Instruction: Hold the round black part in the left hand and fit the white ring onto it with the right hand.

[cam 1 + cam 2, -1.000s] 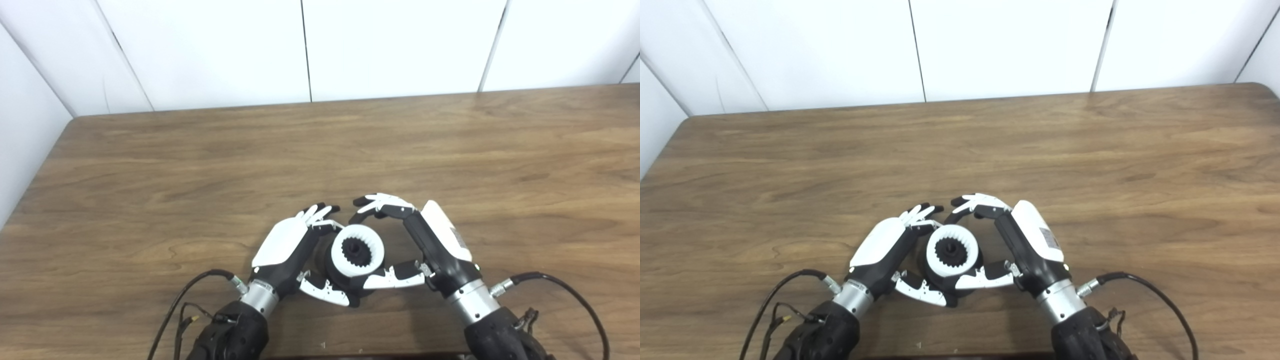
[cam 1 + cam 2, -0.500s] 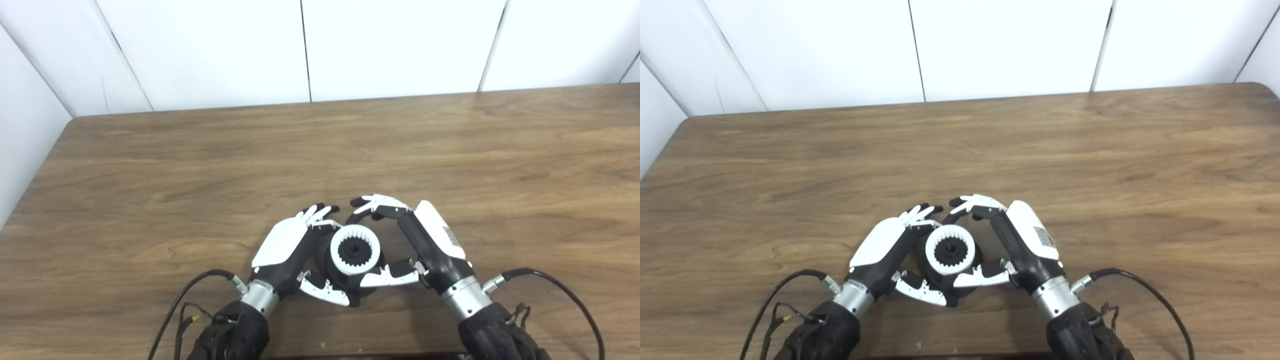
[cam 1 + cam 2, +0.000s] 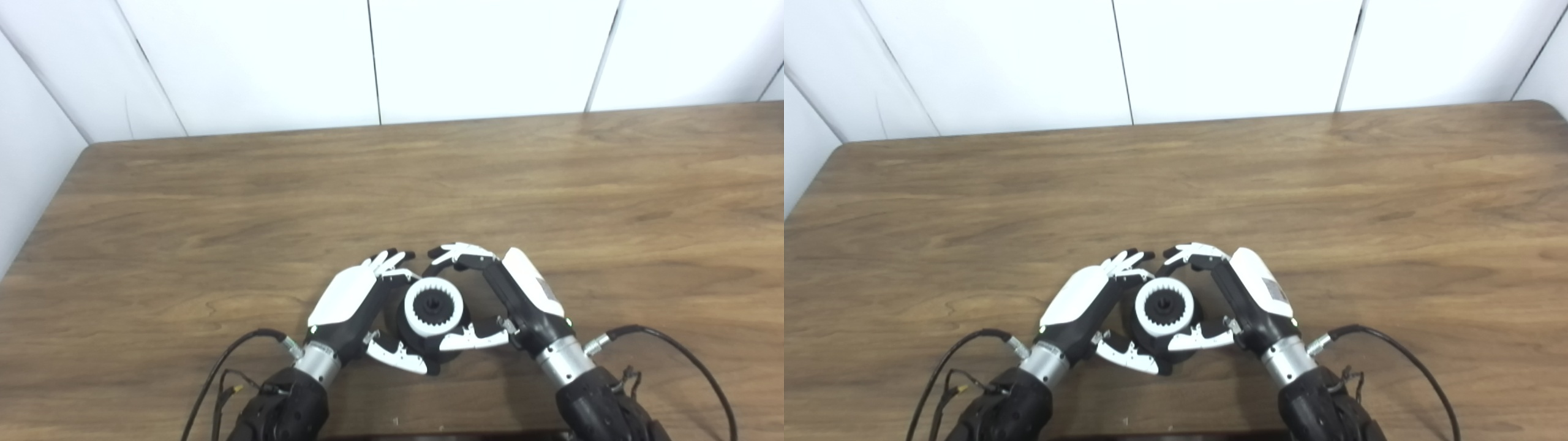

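Two hands up front near the table's (image 3: pixel 184 202) close edge: the left hand (image 3: pixel 352 300) is wrapped around the one round black part (image 3: pixel 410 334), thumb underneath, and the right hand (image 3: pixel 517 294) grips the single white toothed ring (image 3: pixel 432 305), which sits on top of that part with the black hub showing through its middle. Only the right eye view catches the table's far right corner (image 3: pixel 1546 107); the left eye view shows more of the white wall (image 3: pixel 37 153) on the left, with white panels (image 3: pixel 478 55) across the back.

Table (image 3: pixel 429 184) wood-grain, smooth, satin sheen; white ring (image 3: pixel 433 305) matt plastic, toothed inside.
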`<state>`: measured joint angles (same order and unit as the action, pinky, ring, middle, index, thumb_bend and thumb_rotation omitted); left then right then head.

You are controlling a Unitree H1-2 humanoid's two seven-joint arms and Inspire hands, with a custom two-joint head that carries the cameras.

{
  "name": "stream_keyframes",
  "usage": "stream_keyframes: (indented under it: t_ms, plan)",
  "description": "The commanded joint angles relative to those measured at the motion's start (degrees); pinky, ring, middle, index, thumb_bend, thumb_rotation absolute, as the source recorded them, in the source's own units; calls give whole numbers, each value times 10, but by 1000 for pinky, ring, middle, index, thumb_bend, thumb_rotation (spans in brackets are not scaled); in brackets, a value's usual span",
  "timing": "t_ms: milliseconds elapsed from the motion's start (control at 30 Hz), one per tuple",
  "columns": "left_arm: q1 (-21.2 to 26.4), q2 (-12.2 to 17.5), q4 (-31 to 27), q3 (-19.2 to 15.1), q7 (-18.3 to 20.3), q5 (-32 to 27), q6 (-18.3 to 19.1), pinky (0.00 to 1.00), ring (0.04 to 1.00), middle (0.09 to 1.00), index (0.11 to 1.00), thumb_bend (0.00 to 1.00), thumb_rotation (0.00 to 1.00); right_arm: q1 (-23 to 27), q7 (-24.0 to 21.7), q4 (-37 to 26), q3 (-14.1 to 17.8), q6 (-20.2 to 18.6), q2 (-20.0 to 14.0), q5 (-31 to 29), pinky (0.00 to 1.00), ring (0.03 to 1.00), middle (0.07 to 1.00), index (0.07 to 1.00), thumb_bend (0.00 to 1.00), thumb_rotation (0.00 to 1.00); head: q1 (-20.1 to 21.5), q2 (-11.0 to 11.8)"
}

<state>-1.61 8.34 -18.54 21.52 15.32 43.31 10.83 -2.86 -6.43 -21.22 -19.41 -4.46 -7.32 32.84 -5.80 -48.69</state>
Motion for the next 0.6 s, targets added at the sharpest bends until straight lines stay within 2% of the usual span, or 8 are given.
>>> stream_keyframes:
  t_ms: [0,200,300,333,367,433,567]
  plan:
    - [8,5,-17,0,-1,8,-2,1000,1000,953,601,924,246,19,5,-9,11,2,12,-1,734,842,778,482,518,144,0,-1]
    - [7,6,-14,-3,-5,6,-10,1000,1000,950,593,925,240,15,2,-6,17,-5,8,-2,744,843,780,483,518,144,1,-2]
    - [7,8,-15,-4,-4,5,-10,1000,1000,953,594,923,245,19,-32,-16,6,-34,-9,29,748,863,819,492,516,160,2,-1]
    - [7,9,-15,-4,-4,5,-10,1000,1000,953,594,921,248,21,-50,-21,1,-45,-17,39,751,874,838,539,579,224,2,-1]
    - [7,9,-14,-5,-4,4,-11,1000,1000,953,594,921,251,24,-67,-26,-3,-56,-23,44,760,891,863,638,711,355,2,-1]
    - [7,9,-14,-6,-6,3,-13,1000,1000,951,593,920,260,27,-92,-32,-8,-74,-32,46,785,927,909,767,858,497,3,-2]
    - [7,10,-10,-6,-11,2,-20,1000,1000,948,593,921,278,34,-131,-41,-17,-88,-50,42,806,954,966,895,990,616,3,-2]
